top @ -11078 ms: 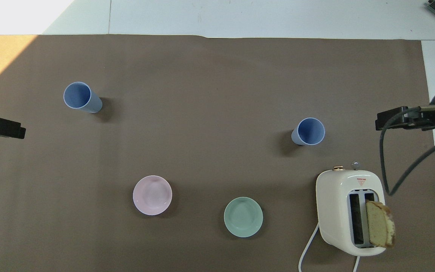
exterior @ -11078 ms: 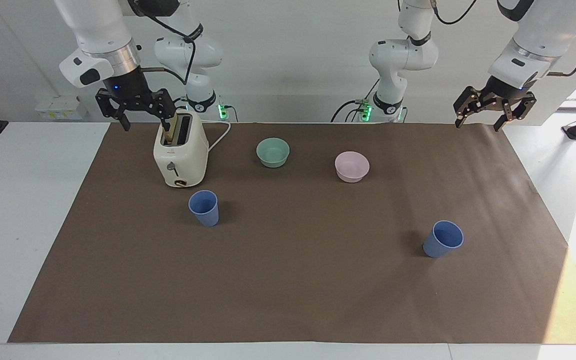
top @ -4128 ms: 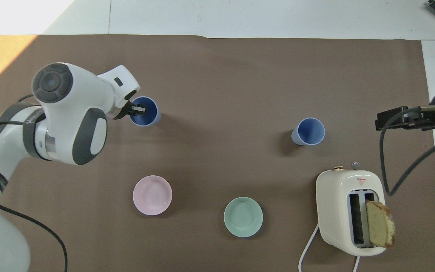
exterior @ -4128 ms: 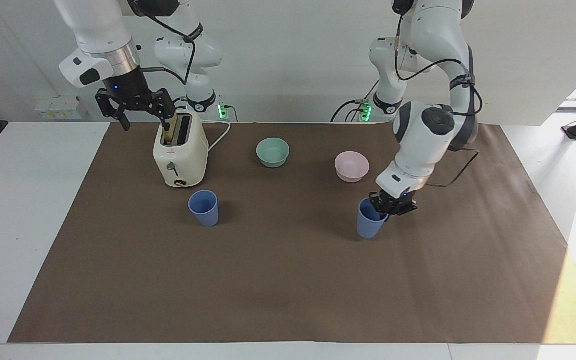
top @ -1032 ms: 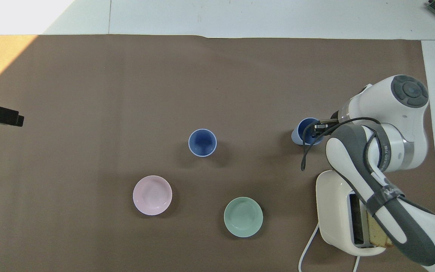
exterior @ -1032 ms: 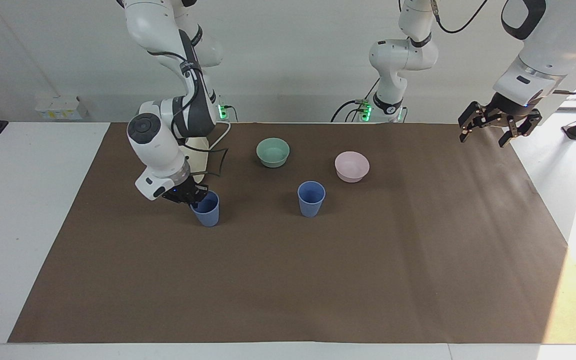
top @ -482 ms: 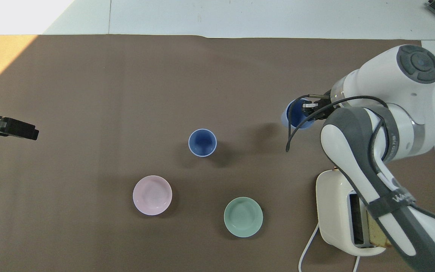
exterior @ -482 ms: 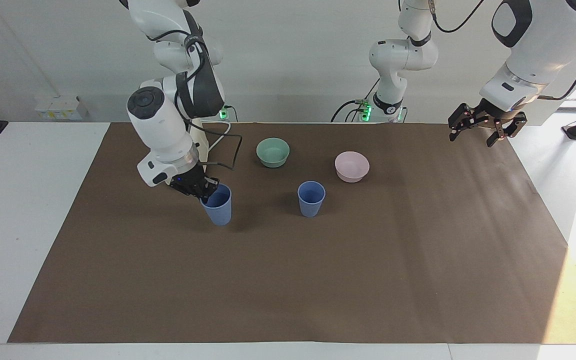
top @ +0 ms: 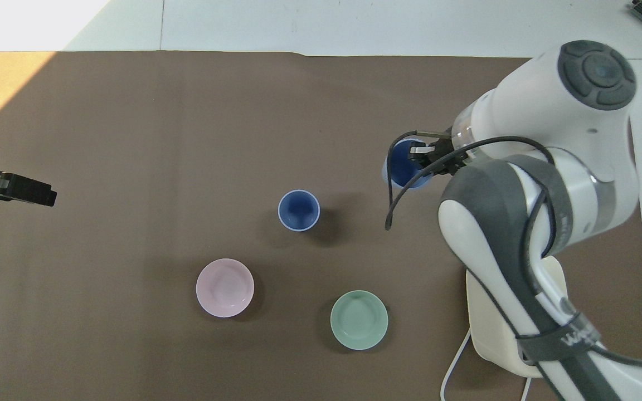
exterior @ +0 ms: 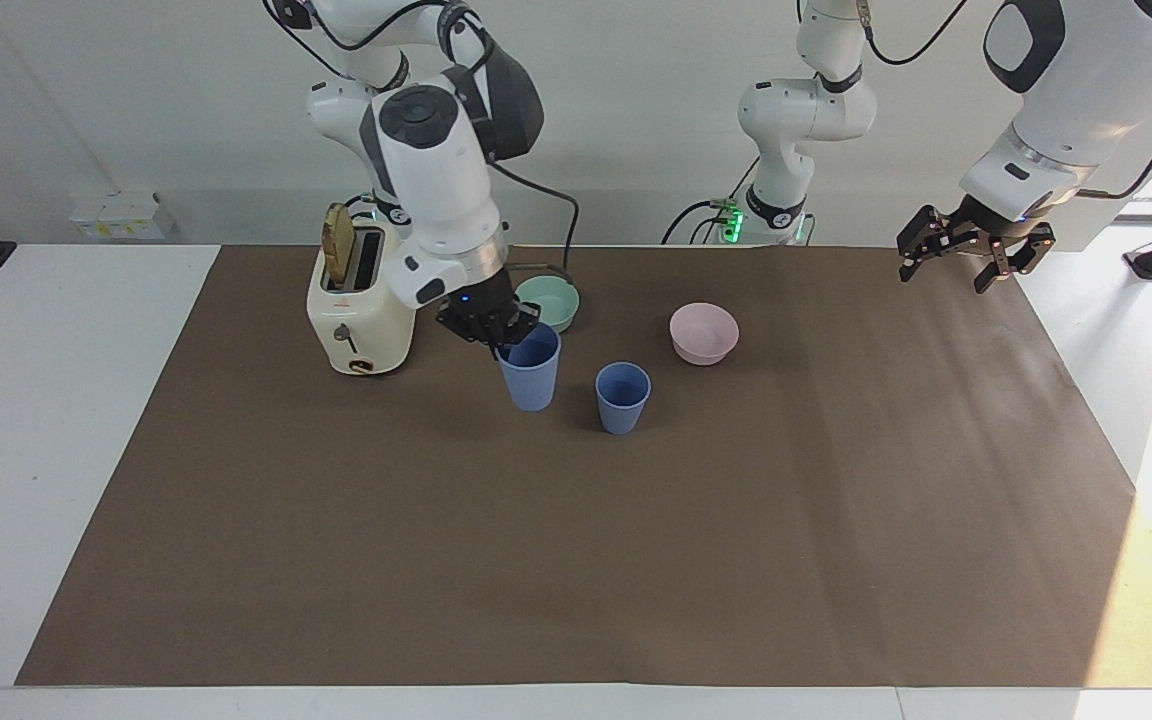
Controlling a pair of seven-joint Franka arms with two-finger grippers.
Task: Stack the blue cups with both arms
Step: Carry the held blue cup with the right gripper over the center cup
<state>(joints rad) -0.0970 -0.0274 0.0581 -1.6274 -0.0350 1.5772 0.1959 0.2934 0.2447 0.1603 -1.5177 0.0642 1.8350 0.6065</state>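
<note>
One blue cup (exterior: 623,397) stands upright on the brown mat near the middle; it also shows in the overhead view (top: 298,210). My right gripper (exterior: 501,335) is shut on the rim of the second blue cup (exterior: 530,368), one finger inside it. It holds that cup upright a little above the mat, beside the standing cup toward the right arm's end. In the overhead view the held cup (top: 404,167) sits under the right gripper (top: 418,156). My left gripper (exterior: 971,255) is open and empty, raised over the mat's edge at the left arm's end, waiting; it shows in the overhead view too (top: 11,188).
A cream toaster (exterior: 361,310) with a bread slice (exterior: 338,235) stands at the right arm's end, near the robots. A teal bowl (exterior: 558,303) and a pink bowl (exterior: 703,333) sit nearer to the robots than the cups.
My right gripper has lifted its blue cup off the mat and carried it toward the standing cup. The left gripper has hardly moved in the last half second.
</note>
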